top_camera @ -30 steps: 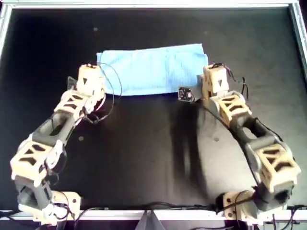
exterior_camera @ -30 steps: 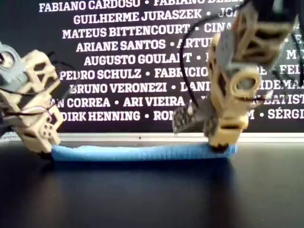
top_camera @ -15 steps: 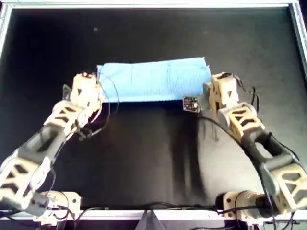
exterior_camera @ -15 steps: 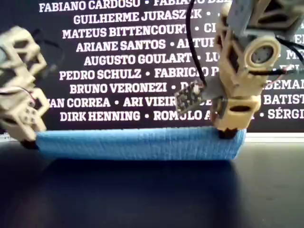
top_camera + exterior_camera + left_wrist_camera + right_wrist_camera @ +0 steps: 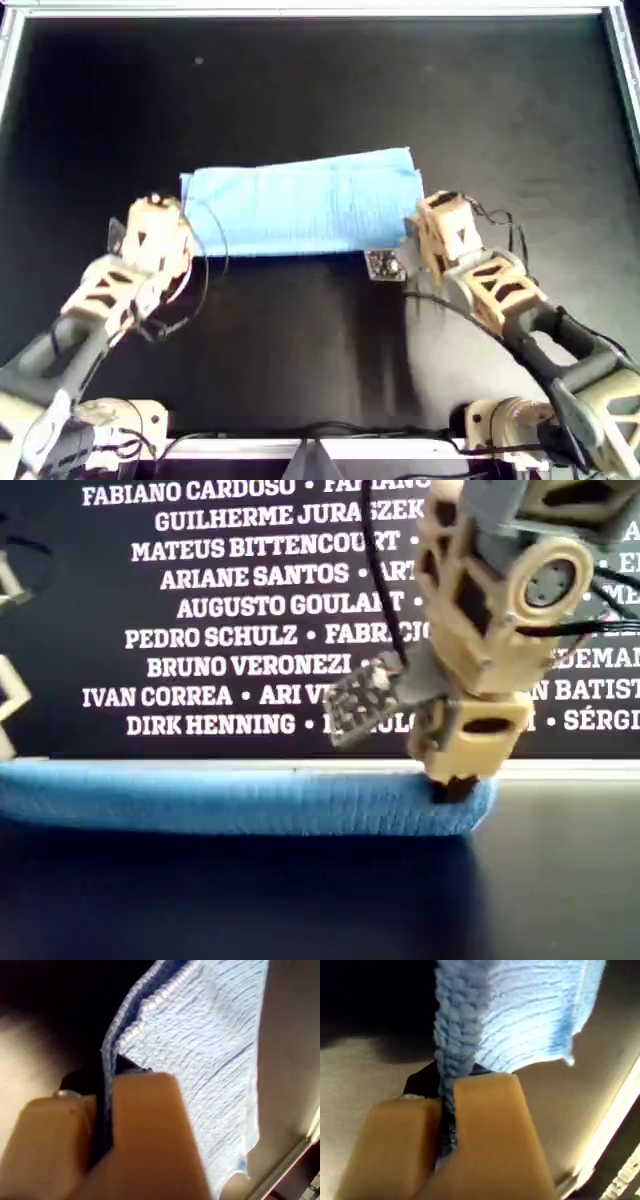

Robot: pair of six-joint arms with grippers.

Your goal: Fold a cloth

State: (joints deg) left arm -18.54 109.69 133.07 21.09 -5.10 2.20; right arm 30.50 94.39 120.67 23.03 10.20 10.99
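Note:
The light blue cloth (image 5: 305, 205) lies as a folded band across the middle of the black table, and it also shows in the exterior view (image 5: 230, 800). My first gripper (image 5: 107, 1080) is shut on an edge of the cloth (image 5: 210, 1050). My second gripper (image 5: 447, 1080) is shut on a thick folded edge of the cloth (image 5: 520, 1020). In the overhead view one arm's gripper (image 5: 183, 225) is at the cloth's left end and the other arm's gripper (image 5: 415, 228) is at its right end. The wrist views do not show which arm is which.
The black table has a metal rim (image 5: 320, 10) around it. A small circuit board (image 5: 383, 265) hangs beside the arm on the overhead view's right. A dark banner with white names (image 5: 230, 610) stands behind the table in the exterior view.
Both arms have pulled back toward the table's near edge, drawing the folded cloth with them. In the exterior view the cloth is closer and its raised edge sits lower.

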